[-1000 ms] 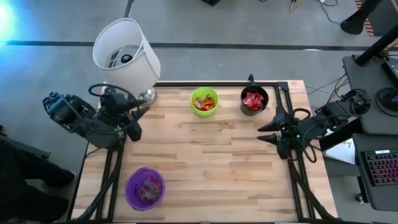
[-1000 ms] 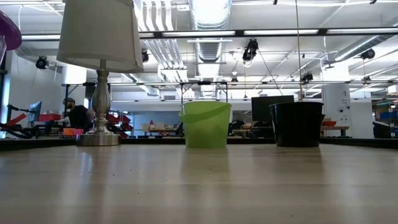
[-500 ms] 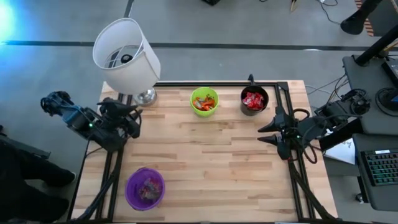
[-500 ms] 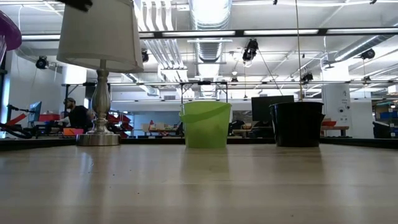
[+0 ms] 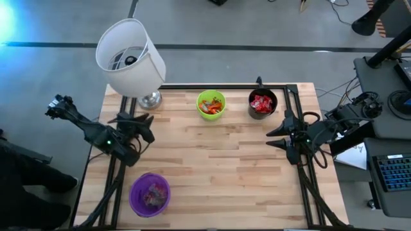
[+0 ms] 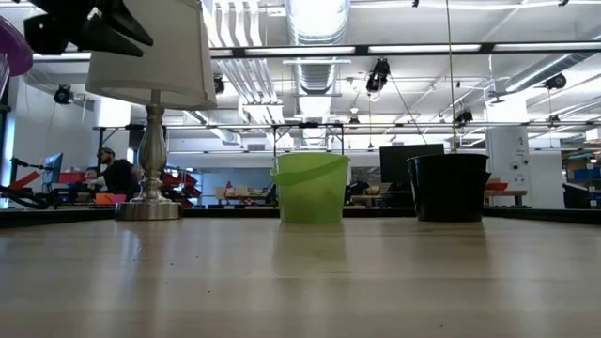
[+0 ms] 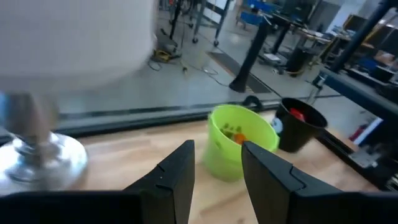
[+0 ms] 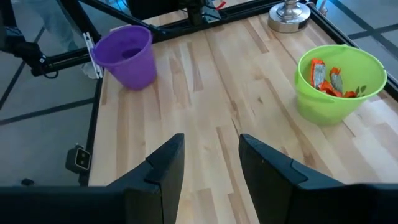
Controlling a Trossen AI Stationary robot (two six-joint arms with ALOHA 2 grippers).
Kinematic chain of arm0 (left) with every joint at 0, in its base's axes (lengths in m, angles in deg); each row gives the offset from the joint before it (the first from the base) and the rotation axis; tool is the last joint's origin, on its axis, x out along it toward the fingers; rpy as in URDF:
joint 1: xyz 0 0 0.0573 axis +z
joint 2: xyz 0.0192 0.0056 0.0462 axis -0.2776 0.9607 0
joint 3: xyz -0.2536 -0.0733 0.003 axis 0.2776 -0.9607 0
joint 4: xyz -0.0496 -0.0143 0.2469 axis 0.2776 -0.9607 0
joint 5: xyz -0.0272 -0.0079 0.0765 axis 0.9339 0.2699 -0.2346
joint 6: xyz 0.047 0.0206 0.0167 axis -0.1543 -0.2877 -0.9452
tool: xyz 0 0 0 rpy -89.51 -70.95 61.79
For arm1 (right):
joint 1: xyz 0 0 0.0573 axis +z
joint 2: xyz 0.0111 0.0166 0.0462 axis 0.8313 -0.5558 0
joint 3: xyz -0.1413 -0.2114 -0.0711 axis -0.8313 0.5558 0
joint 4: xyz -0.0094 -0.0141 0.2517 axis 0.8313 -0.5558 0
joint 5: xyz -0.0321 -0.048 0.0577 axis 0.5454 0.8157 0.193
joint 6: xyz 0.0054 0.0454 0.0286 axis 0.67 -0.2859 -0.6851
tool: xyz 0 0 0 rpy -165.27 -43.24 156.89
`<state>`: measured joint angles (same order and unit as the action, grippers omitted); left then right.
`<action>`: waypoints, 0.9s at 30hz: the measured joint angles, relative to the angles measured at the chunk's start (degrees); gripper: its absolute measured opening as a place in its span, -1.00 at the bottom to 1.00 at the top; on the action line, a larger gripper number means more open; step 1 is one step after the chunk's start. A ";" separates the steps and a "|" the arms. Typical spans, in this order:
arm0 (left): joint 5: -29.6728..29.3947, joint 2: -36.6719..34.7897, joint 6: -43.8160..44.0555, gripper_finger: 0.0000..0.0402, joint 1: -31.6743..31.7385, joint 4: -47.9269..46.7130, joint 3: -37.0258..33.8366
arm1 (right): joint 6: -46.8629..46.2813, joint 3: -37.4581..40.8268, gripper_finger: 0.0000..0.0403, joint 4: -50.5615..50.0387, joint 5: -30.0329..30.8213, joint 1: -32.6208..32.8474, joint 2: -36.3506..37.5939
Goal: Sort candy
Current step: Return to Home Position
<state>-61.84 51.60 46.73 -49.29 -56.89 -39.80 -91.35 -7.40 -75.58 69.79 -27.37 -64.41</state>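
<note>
Homing judged underway: lamp could be clipped, w/ left gripper near its base. Jaws parted & empty on it and right gripper.

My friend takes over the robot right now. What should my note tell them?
Left tool: open, empty, raised over the table's left side, near the lamp.
Right tool: open, empty, at the table's right edge.
Candy: orange candy in the green cup, red candy in the black cup, mixed candy in the purple cup.
Done: all candy in view sits in cups.
Left: probably only parking both arms.
</note>
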 joint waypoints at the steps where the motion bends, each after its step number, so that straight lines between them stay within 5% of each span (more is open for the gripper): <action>1: 0.39 0.08 -1.52 -0.43 0.00 2.88 -0.84 | -0.04 0.00 -0.28 0.00 0.00 0.00 0.00; 5: 4.52 0.38 -12.72 -0.43 0.00 16.92 -2.37 | -1.21 0.00 -0.28 0.00 0.02 0.00 0.01; 8: 10.09 0.58 -29.25 -0.43 0.05 32.63 -2.59 | -1.99 0.00 -0.28 0.05 0.04 0.00 0.00; 16: 37.85 0.90 -66.86 -0.43 0.04 74.79 -2.54 | -2.24 0.00 -0.28 1.43 0.04 0.00 0.02; 27: 61.74 -0.78 -79.59 -0.43 -2.32 73.54 7.00 | -1.42 -1.53 -0.28 8.22 -4.99 0.00 0.00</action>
<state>-0.10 50.81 -32.86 -51.61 16.65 -32.80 -92.77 -8.93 -67.36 64.81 -27.37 -64.41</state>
